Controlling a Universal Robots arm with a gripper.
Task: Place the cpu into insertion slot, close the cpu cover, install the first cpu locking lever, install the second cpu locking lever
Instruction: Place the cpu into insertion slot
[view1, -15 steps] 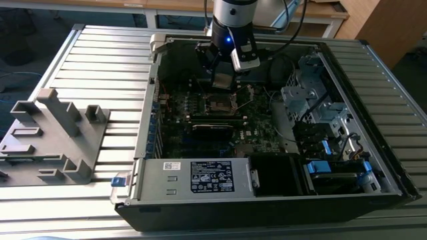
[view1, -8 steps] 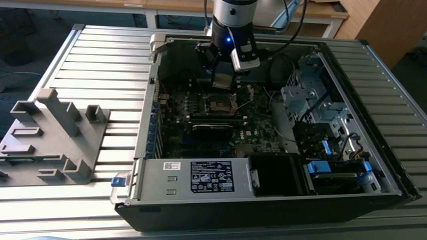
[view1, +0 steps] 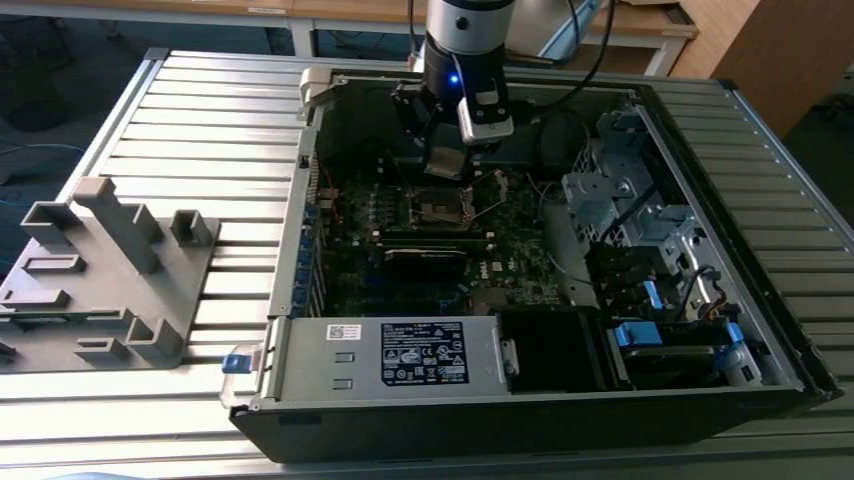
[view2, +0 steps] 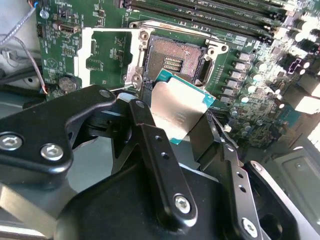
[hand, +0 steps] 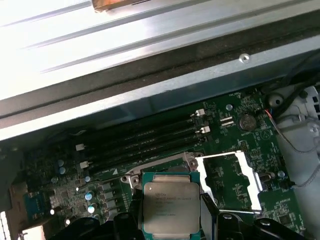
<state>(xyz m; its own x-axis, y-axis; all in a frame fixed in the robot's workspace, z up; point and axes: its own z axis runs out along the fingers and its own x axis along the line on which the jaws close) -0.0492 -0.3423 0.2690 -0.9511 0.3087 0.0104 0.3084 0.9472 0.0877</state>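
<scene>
I see ribbed metal table (view1: 187, 110). Open computer case (view1: 400, 425) lies on it, centre to exterior view's right. Grey plastic fixture (view1: 107, 270) sits apart, exterior view's left.

In the second wrist view the fingers (view2: 155, 150) hide one edge of the cpu (view2: 180, 112); the exterior view's top edge cuts off the arm (view1: 467, 25).

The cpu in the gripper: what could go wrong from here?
1. The gripper holds the cpu by two edges near the open socket; if it slips or comes down off-centre, it might bend the socket's contacts.
2. The cpu cover lies flipped open beside the socket; the fingers could strike it or the socket's frame while descending.
</scene>
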